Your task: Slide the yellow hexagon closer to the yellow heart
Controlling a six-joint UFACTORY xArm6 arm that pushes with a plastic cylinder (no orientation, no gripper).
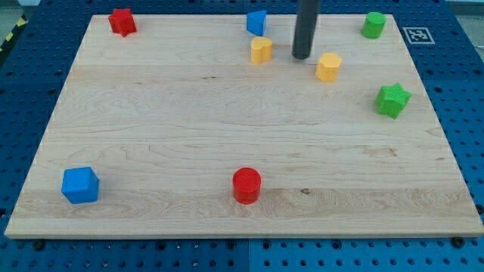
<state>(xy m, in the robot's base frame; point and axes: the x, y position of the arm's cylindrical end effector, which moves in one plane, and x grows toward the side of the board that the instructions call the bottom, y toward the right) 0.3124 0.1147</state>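
Observation:
The yellow hexagon (328,66) lies near the view's top, right of centre. The yellow heart (262,50) lies to its left and slightly higher, about a block's width or two away. My tip (302,57) rests on the board between the two, closer to the hexagon's upper left side, with a small gap showing between tip and hexagon. The dark rod rises from there out of the view's top.
A blue block (256,22) sits just above the heart. A green block (373,24) is at the top right, a green star (392,100) at the right, a red star (122,21) at the top left, a blue cube (80,185) at the bottom left, and a red cylinder (246,185) at the bottom centre.

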